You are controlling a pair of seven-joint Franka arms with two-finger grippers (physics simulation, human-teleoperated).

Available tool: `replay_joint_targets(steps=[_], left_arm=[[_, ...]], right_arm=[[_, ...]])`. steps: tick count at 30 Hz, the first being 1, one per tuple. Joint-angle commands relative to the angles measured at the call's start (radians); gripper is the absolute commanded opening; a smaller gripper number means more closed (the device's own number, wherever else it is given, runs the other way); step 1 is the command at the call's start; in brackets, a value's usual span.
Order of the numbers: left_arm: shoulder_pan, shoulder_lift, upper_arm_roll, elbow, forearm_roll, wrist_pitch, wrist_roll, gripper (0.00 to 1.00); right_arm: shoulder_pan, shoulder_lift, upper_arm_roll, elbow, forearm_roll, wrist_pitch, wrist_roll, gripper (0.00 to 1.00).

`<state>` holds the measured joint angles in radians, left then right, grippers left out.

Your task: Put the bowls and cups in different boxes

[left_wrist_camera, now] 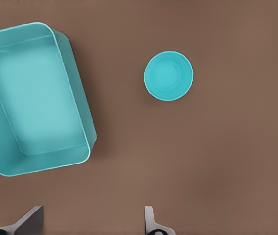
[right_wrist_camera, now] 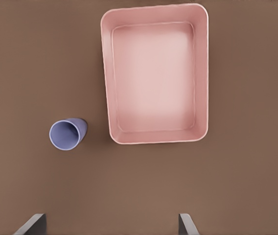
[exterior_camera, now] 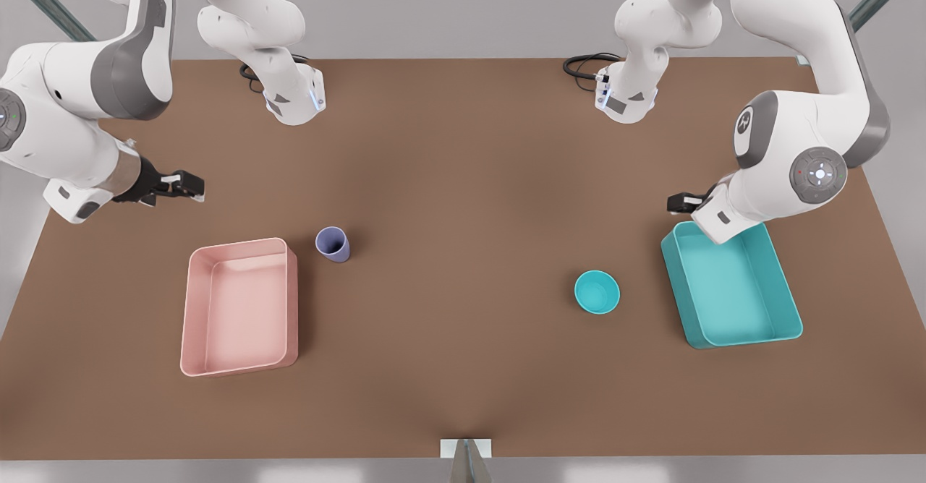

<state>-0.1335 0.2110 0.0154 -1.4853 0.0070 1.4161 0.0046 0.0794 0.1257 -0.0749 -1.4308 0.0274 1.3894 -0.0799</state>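
The teal bowl [exterior_camera: 597, 292] [left_wrist_camera: 168, 76] stands upright on the brown table, just to the left of the teal box [exterior_camera: 731, 288] [left_wrist_camera: 31, 98] in the front view. My left gripper [exterior_camera: 680, 202] [left_wrist_camera: 90, 223] hovers open over the table behind the teal box's far corner, holding nothing. The lavender cup [exterior_camera: 333, 244] [right_wrist_camera: 67, 134] stands upright beside the far right corner of the pink box [exterior_camera: 239, 308] [right_wrist_camera: 154, 73]. Open and holding nothing, my right gripper [exterior_camera: 189, 185] [right_wrist_camera: 109, 224] hangs behind the pink box at the front view's left. Both boxes are bare inside.
The two arm bases [exterior_camera: 293, 100] [exterior_camera: 626, 96] stand at the table's far edge with black cables [exterior_camera: 582, 67] beside them. A small grey bracket [exterior_camera: 466, 454] sits at the near edge's middle. Bare brown tabletop [exterior_camera: 463, 251] lies between cup and bowl.
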Motion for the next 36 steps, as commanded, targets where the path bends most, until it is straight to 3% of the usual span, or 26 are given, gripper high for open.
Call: replay_joint_targets(steps=[1,5,8,11,17,24,25,26,28,29,34,36], left_arm=[[0.0,-0.001,0.0,0.0,0.002,0.007,0.02,1.0],[-0.014,0.137,-0.003,0.0,-0.08,0.092,0.012,1.0],[-0.021,0.36,-0.008,-0.001,-0.194,0.368,0.028,1.0],[-0.021,0.461,-0.017,-0.001,-0.193,0.564,0.035,1.0],[-0.002,0.513,-0.02,-0.012,-0.193,0.616,0.046,1.0],[-0.002,0.57,-0.046,-0.032,-0.197,0.613,0.043,1.0],[0.003,0.57,-0.046,-0.032,-0.197,0.612,0.044,0.9],[0.003,0.57,-0.048,-0.032,-0.197,0.612,0.04,0.63],[0.012,0.57,-0.051,-0.032,-0.197,0.61,0.046,0.27],[0.015,0.57,-0.052,-0.03,-0.197,0.607,0.046,0.21],[0.017,0.555,-0.058,-0.006,-0.205,0.526,0.032,0.21],[0.018,0.512,-0.064,0.039,-0.205,0.403,-0.014,0.21]], right_arm=[[0.002,0.002,0.0,0.001,-0.001,0.017,-0.023,1.0],[0.183,0.184,0.003,0.047,0.009,0.169,-0.006,1.0],[0.25,0.262,0.004,0.036,0.019,0.237,-0.004,1.0],[0.252,0.224,0.001,-0.158,0.019,0.405,-0.003,1.0],[0.286,0.058,0.0,-0.557,-0.009,0.767,0.039,1.0],[0.3,0.078,0.001,-0.743,-0.021,1.013,0.057,1.0],[0.306,0.078,0.001,-0.754,-0.02,1.021,0.057,1.0],[0.31,0.078,0.001,-0.766,-0.02,1.031,0.057,1.0],[0.31,0.086,0.001,-0.795,-0.02,1.077,0.057,1.0],[0.31,0.088,0.001,-0.806,-0.02,1.086,0.057,1.0],[0.309,0.094,0.001,-0.847,-0.02,1.145,0.057,1.0],[0.309,0.115,0.001,-0.85,-0.02,1.159,0.057,1.0]])
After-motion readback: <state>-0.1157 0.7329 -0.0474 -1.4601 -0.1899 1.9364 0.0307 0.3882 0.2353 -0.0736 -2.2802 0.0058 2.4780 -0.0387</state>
